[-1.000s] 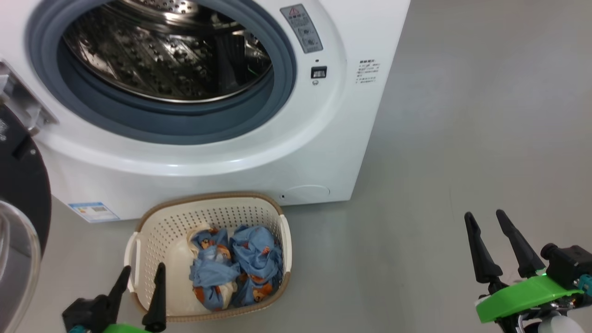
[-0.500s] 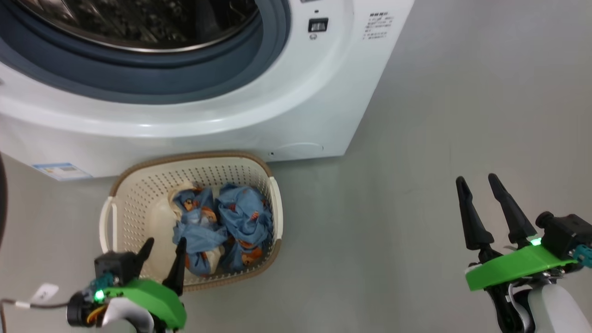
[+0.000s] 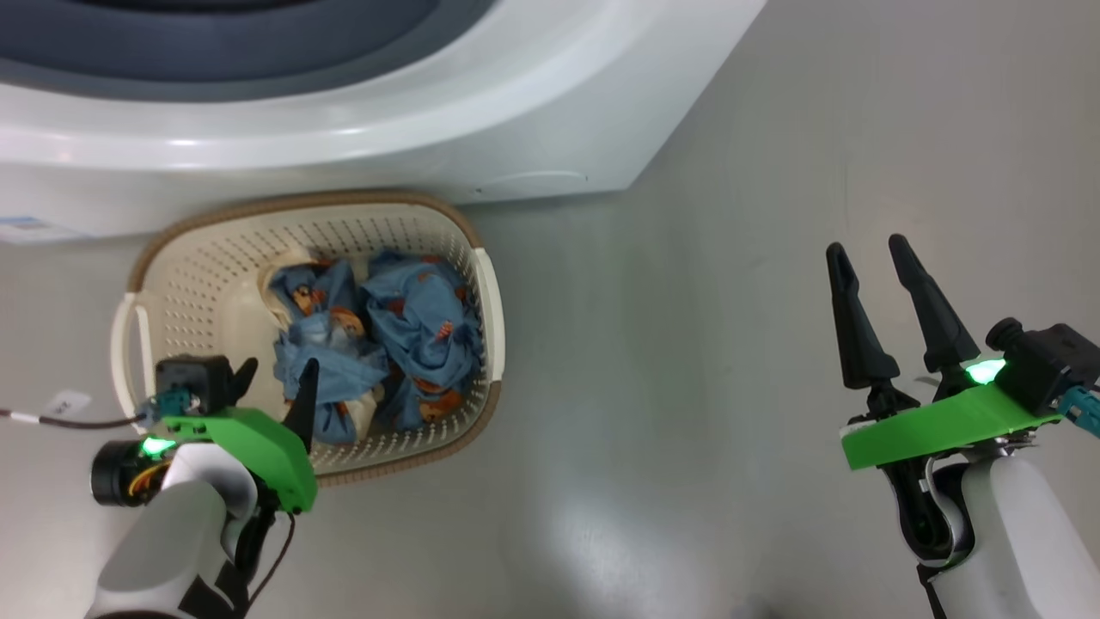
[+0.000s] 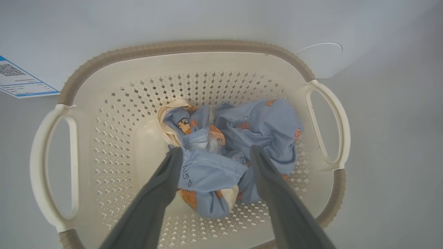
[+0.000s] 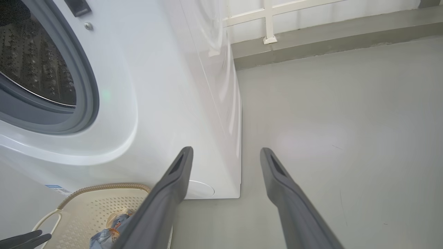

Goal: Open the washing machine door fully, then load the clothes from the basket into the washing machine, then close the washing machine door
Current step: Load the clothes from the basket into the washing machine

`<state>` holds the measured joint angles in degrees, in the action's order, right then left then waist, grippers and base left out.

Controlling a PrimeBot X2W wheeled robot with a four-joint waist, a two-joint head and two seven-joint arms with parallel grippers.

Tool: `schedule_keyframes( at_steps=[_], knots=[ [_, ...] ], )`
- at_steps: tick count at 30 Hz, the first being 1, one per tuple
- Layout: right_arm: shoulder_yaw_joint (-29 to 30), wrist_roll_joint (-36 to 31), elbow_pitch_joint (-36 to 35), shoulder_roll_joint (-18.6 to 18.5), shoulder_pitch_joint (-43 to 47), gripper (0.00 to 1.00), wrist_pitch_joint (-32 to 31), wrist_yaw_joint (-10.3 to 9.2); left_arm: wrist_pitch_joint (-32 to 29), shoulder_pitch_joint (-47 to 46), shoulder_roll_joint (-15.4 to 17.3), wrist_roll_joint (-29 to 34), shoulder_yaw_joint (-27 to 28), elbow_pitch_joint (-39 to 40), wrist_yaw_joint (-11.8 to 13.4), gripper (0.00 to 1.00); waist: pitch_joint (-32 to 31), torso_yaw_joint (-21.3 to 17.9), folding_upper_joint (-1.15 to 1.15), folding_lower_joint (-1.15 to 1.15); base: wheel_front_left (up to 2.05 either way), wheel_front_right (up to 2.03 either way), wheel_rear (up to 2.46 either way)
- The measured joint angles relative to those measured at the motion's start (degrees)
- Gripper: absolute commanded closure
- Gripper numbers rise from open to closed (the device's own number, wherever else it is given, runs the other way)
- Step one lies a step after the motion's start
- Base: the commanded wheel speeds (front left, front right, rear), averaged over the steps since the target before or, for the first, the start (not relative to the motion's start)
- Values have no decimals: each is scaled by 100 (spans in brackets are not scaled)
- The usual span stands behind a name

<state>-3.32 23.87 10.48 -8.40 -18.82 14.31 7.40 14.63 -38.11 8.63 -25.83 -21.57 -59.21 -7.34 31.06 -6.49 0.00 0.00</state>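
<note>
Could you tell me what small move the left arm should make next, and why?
Probably lower the left gripper straight down onto the clothes: its open fingers frame the blue bundle lying in the basket, nothing is gripped yet, and the washing machine has its drum uncovered.

A smooth, pale grey floor point(image 5: 363, 114) spreads beneath and ahead of the jaws of the right gripper point(image 5: 225, 149), with a soft whitish patch of reflected light point(image 5: 308, 138) just beyond their right-hand finger. Far ahead of those jaws a low grey kerb point(image 5: 328, 38) bounds it. A white rail frame point(image 5: 267, 24) with a short post stands on the kerb, before a white wall point(image 5: 346, 8).
</note>
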Motion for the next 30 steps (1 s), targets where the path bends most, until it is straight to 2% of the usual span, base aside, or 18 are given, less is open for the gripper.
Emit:
schedule_keyframes(
  at_steps=[8,17,30],
  knots=[
    [-52,0,-58,7,-258,0,0,0,-81,-682,63,-337,-610,-732,0,0,568,-71,0,0,0,0,0],
    [-126,-1,-181,7,-520,0,1,0,-720,-1245,235,-779,-1195,-988,-5,0,1096,-156,0,0,0,0,0],
    [-189,-8,-312,107,-648,0,42,0,-1176,-1746,546,-1365,-1745,-1015,-5,0,1655,-381,0,0,0,0,0]
  ],
)
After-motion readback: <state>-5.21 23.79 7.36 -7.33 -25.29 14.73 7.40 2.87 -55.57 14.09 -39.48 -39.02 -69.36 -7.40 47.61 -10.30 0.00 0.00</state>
